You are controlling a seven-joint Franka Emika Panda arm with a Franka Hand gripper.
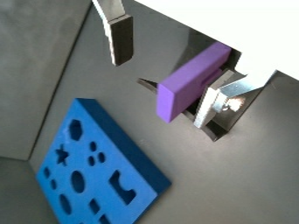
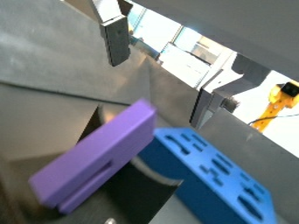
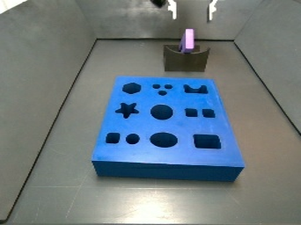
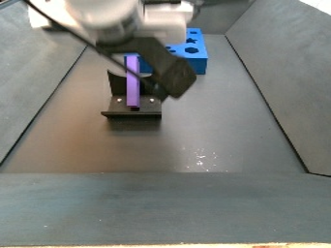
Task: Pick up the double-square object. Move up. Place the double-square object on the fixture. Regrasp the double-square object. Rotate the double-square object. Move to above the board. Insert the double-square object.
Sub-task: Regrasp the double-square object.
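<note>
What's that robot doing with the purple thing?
The robot's claw is open and hangs above the light-purple plastic block, not touching it. The block stands upright in the small dark fixture at the back of the tray. The big blue board with shaped holes lies in front, waiting.

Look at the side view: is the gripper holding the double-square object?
No, the gripper hangs open above the double-square object, standing in the fixture.

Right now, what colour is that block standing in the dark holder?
Light purple block, clearest in a wrist view.
</note>
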